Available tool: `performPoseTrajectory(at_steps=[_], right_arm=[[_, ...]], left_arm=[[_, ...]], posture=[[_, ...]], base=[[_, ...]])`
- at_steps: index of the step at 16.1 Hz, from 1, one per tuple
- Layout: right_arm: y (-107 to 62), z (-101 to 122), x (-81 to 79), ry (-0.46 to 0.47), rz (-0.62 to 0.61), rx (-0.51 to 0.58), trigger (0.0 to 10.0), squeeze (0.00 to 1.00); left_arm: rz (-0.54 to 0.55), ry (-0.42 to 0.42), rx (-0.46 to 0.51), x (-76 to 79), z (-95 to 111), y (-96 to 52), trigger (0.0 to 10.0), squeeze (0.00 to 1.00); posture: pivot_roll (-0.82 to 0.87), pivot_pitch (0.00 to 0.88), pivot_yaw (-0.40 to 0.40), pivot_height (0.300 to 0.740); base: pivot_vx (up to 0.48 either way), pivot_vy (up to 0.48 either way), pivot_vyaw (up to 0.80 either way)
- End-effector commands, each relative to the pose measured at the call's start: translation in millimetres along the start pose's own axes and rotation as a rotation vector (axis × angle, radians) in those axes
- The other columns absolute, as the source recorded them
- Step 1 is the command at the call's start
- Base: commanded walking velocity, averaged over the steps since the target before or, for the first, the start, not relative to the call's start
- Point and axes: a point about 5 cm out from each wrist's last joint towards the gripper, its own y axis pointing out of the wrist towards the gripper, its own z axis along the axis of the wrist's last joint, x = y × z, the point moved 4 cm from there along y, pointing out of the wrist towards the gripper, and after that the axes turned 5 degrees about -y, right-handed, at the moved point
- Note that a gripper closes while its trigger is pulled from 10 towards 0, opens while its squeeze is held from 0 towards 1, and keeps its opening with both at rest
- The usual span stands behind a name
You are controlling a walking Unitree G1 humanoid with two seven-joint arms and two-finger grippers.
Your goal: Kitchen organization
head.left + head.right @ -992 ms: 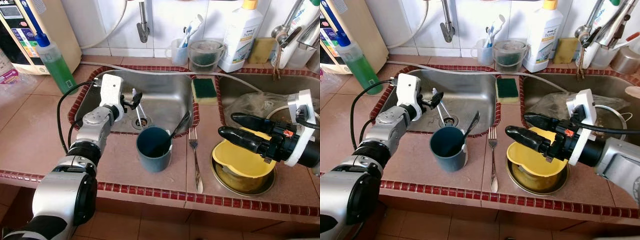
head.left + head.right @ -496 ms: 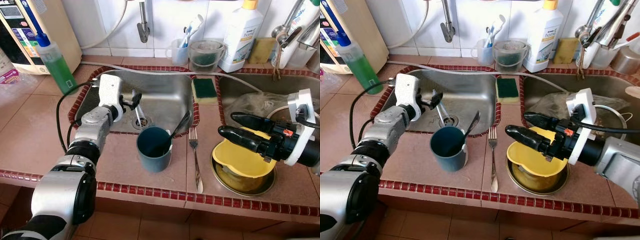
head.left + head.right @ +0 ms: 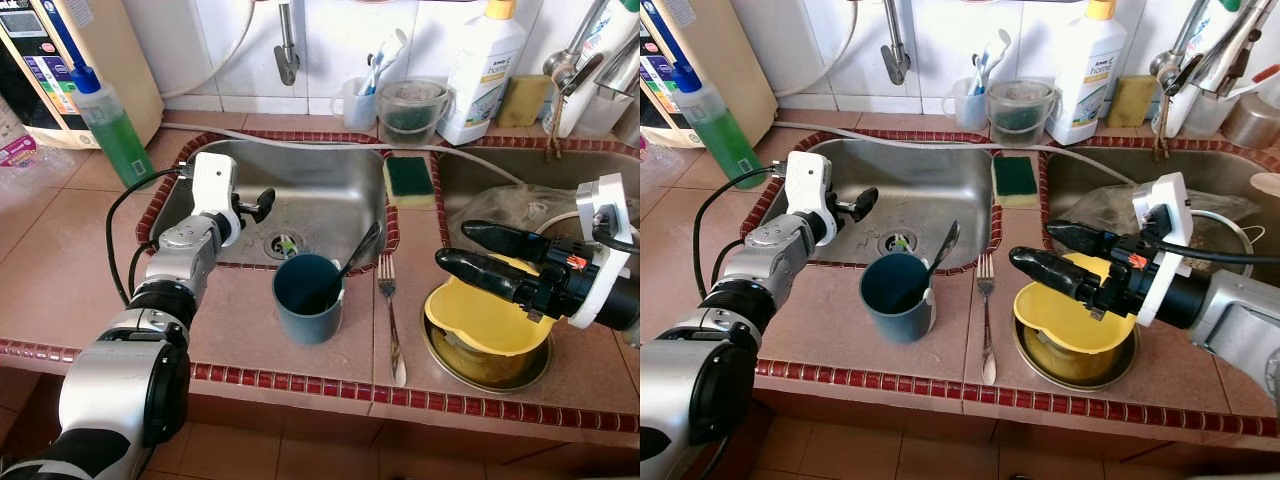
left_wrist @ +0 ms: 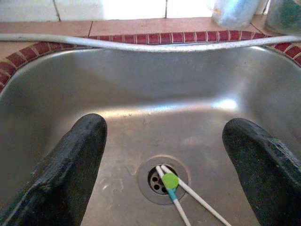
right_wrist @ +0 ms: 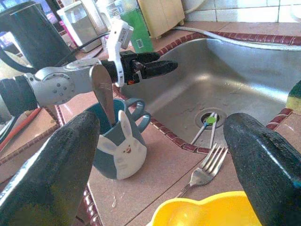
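My left gripper (image 3: pixel 262 202) hangs open over the left sink (image 3: pixel 320 170), nothing between its fingers. A pair of thin white sticks with a green piece (image 4: pixel 176 193) lies on the sink's drain, below and ahead of the fingertips. A blue mug (image 3: pixel 307 298) with a rabbit picture stands on the tiled ledge in front of the sink, a spoon (image 3: pixel 362 250) leaning in it. A fork (image 3: pixel 390 320) lies to its right. My right gripper (image 3: pixel 456 245) is open, just above a yellow bowl (image 3: pixel 485 325) that sits inside a metal bowl (image 3: pixel 490 372).
A green-and-yellow sponge (image 3: pixel 408 178) rests on the divider between the sinks. A green soap bottle (image 3: pixel 110 130) stands at the back left. A white detergent bottle (image 3: pixel 482 70), a clear jug (image 3: pixel 410 110) and a toothbrush cup (image 3: pixel 360 100) line the back wall.
My left gripper held the white sticks upright over the drain; it has let go, the sticks now lie on the drain, and the gripper has stayed about where it was. The right arm barely moved.
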Motion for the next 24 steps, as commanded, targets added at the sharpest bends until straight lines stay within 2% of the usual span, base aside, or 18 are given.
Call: performPoseTrajectory(at_steps=[1, 5, 11, 15, 17, 19, 24], right_arm=[[1.9, -1, -1.8, -0.013, 0.016, -0.005, 10.0, 0.00], [0.2, -8, -4.8, -0.003, 0.035, -0.022, 10.0, 0.00], [5.5, -19, -16.7, 0.004, 0.100, -0.027, 10.0, 0.00], [15.1, -21, -14.9, -0.027, 0.091, 0.011, 10.0, 0.00], [25.0, -19, -10.4, -0.032, 0.057, 0.067, 10.0, 0.00], [30.3, -16, -7.3, -0.034, 0.037, 0.107, 10.0, 0.00], [53.1, -19, -8.1, -0.014, 0.030, 0.190, 10.0, 0.00]], left_arm=[[-0.015, 0.038, 0.043, -1.2, 16, 0.2, 10.0, 0.00], [-0.063, 0.102, 0.108, -2.3, 31, -4.4, 10.0, 0.00], [-0.091, 0.187, 0.146, -6.4, 35, -15.8, 10.0, 0.00], [-0.109, 0.200, 0.175, -3.6, 34, -28.1, 10.0, 0.00], [-0.101, 0.179, 0.186, -4.7, 35, -37.0, 10.0, 0.00], [-0.111, 0.180, 0.192, -1.0, 35, -43.4, 10.0, 0.00], [-0.148, 0.169, 0.202, 19.3, 37, -62.6, 10.0, 0.00]], posture=[[-0.30, 0.141, 0.066, 0.740], [-0.29, 0.138, 0.065, 0.740], [-0.26, 0.128, 0.059, 0.740], [-0.24, 0.116, 0.052, 0.740], [-0.23, 0.108, 0.047, 0.740], [-0.22, 0.104, 0.042, 0.740], [-0.19, 0.088, 0.036, 0.740]], base=[[0.000, 0.000, 0.00], [0.000, 0.000, 0.00], [0.000, 0.000, 0.00], [0.000, 0.000, 0.00], [0.000, 0.000, 0.00], [0.000, 0.000, 0.00], [0.000, 0.000, 0.00]])
